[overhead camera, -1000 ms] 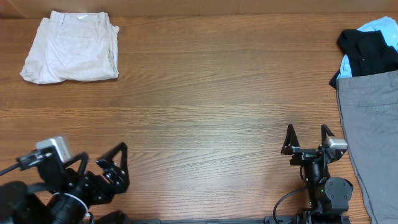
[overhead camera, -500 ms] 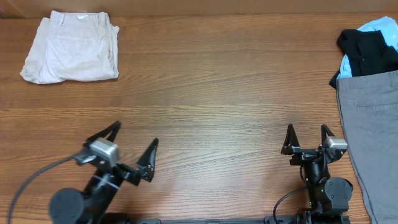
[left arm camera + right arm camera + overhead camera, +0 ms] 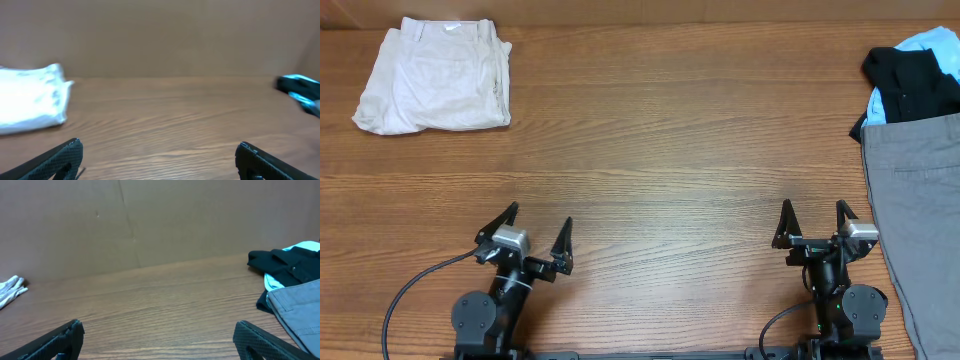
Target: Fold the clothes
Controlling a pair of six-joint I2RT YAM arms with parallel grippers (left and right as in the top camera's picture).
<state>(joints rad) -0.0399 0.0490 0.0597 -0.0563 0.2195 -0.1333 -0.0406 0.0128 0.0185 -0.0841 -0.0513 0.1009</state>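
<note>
The cream clothes (image 3: 433, 77) lie folded in a compact pile at the table's far left corner; the left wrist view has them (image 3: 31, 99) at its left edge, and a corner of them (image 3: 10, 291) shows in the right wrist view. My left gripper (image 3: 538, 227) is raised at the front left, open, with nothing between its fingers. My right gripper (image 3: 815, 216) stands at the front right, also open and empty. Both are far from the cream pile.
A grey garment (image 3: 920, 215) hangs over the right edge of the wooden table (image 3: 660, 150), with black (image 3: 910, 85) and light blue (image 3: 932, 42) clothes heaped behind it. A brown wall (image 3: 150, 220) backs the table.
The left arm has swung from the front left corner toward the middle and come down, its gripper pointing away from the front edge. The right arm and the clothes have not moved.
</note>
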